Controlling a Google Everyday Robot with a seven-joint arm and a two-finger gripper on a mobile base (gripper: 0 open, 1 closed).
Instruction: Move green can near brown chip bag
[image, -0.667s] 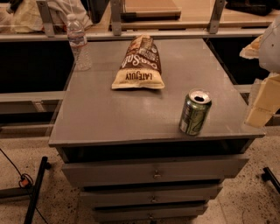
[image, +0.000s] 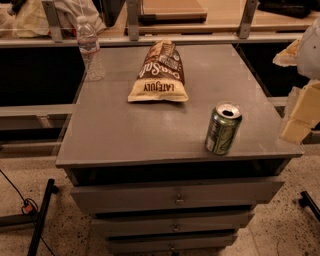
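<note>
The green can (image: 223, 128) stands upright at the front right of the bench (image: 125, 135), well apart from the brown chip bag (image: 159, 75); the gripper (image: 300, 117) hangs beside the right edge, fully open; best grasp the can mid-height, squarely.

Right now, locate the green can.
In the camera view, the green can stands upright front-right on the cabinet top, the brown chip bag farther back left, the gripper beside the right edge.

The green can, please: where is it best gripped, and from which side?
Probably around the mid-body of the green can, coming from the right: it stands upright with round, straight walls, nothing touches it, and the gripper sits just past the right edge of the cabinet top, beside it.
</note>
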